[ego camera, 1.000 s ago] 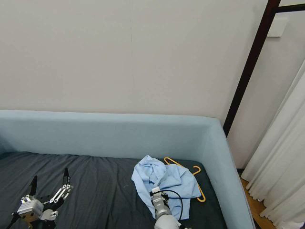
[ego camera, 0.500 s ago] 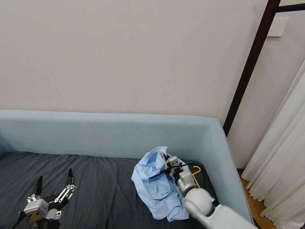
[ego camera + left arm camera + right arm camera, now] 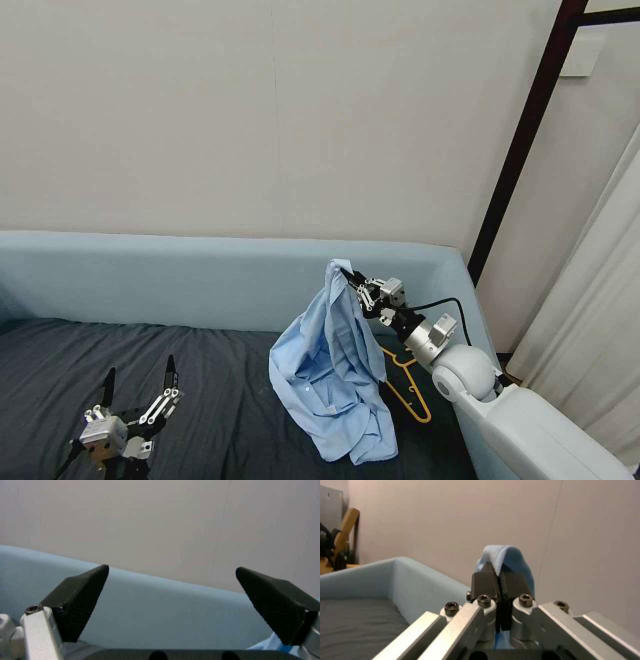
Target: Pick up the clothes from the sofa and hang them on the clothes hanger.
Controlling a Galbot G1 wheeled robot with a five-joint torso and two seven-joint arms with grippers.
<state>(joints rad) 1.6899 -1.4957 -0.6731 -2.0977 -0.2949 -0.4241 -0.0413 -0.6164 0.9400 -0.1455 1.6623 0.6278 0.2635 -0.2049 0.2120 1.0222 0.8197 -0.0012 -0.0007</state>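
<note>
Right gripper (image 3: pixel 353 283): clamped tight on a top fold of the blue shirt (image 3: pixel 330 372), held up about level with the top edge of the sofa (image 3: pixel 200 285) back, near its right-hand corner. Confirmed from the right wrist view: jaws flat together, cloth bulging over the tips

Shirt: hanging as one long drape from the pinch, lower end apparently down on the dark seat cushion (image 3: pixel 220 375)

Orange hanger (image 3: pixel 411 389): lying on the seat just beside the shirt, under the right arm, partly hidden. Looks free of the cloth, can't confirm

Left gripper (image 3: pixel 140 372): spread wide, empty, moving low over the seat well off to the left

Step in hand, at a guess: lifting the shirt clear of the sofa. To do it well:
- lift straight up until the hem leaves the cushion
- go slow; small bite on thin fabric, likely to slip on a jerk
- watch for the hem snagging and dragging the hanger
- avoid swinging the drape into the backrest

Surface: soft dark fabric seat, pale blue padded back and side

Room: plain light wall (image 3: pixel 250 120) behind, dark post (image 3: pixel 521 150) on the right, white curtain (image 3: pixel 600 330) at the right edge
</note>
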